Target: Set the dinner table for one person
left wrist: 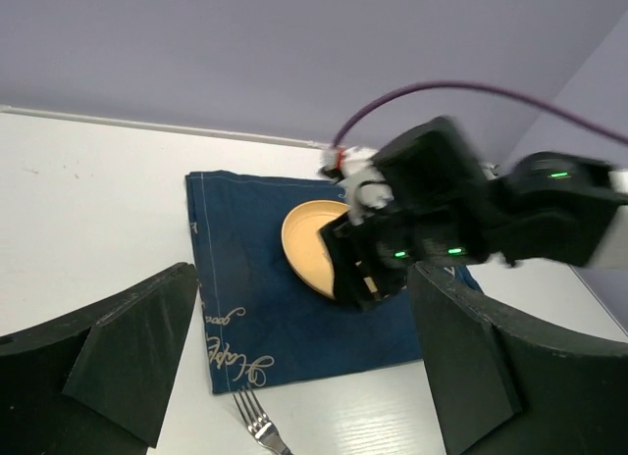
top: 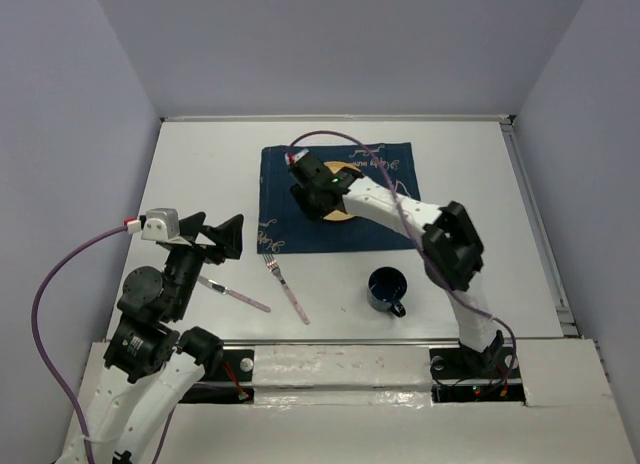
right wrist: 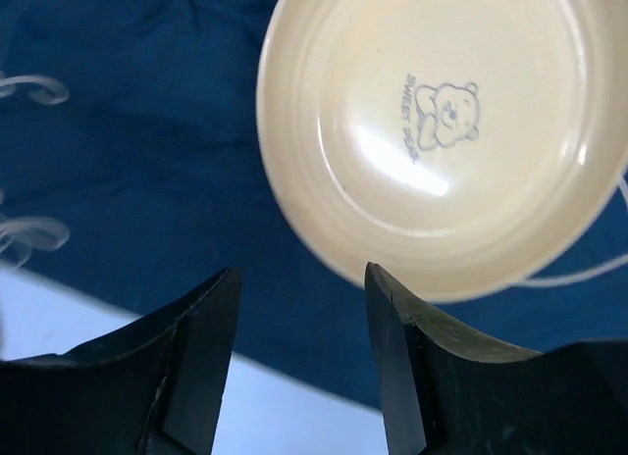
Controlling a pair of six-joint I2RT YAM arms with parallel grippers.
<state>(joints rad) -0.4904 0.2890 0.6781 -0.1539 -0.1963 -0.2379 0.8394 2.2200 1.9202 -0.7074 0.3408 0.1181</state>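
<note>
Placing the plate (right wrist: 442,131) looks finished, as it lies on the blue cloth (top: 300,234) at the far middle of the counter (top: 200,164) under the right gripper (right wrist: 299,278), jaws released, so next the right gripper probably must close, while the left gripper (left wrist: 299,278), jaws also released, stays still.

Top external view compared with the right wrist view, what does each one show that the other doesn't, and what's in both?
Only top external: the mug, fork, a second pink-handled utensil and the left hand. Only right wrist: the bear print inside the plate. Both: that plate, the blue cloth under it, and the open right hand.
</note>
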